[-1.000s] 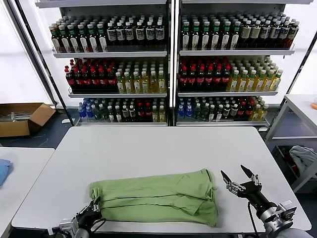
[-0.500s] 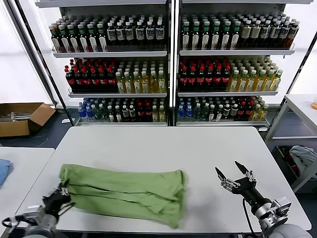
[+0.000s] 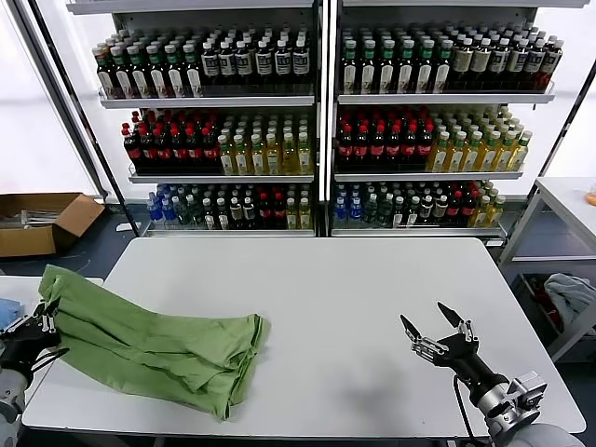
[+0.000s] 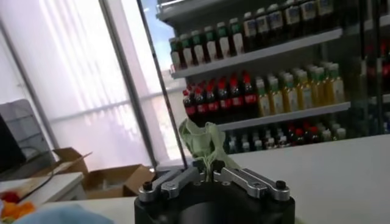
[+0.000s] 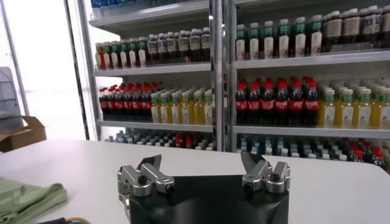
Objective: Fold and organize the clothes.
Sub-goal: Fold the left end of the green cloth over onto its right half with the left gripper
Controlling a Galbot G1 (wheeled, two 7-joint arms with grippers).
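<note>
A folded light green shirt (image 3: 154,345) lies stretched across the left part of the white table (image 3: 354,279), its far end hanging past the left edge. My left gripper (image 3: 37,321) is shut on that end of the clothes, off the table's left side; in the left wrist view a pinch of green fabric (image 4: 204,143) stands up between the closed jaws of the left gripper (image 4: 207,165). My right gripper (image 3: 430,326) hovers open over the right front of the table, nothing in it; its fingers (image 5: 148,167) stand wide apart, and a green corner of the shirt (image 5: 27,198) shows far off.
Shelves of bottles (image 3: 317,140) fill the back. A second white table (image 3: 37,307) with something blue (image 3: 7,317) stands at the left, a cardboard box (image 3: 42,222) on the floor behind it. A side table and a bin with cloth (image 3: 568,298) are at the right.
My left gripper has dragged the shirt leftward across the table, from the front centre to the left edge and beyond. The right gripper has shifted slightly left and stayed open.
</note>
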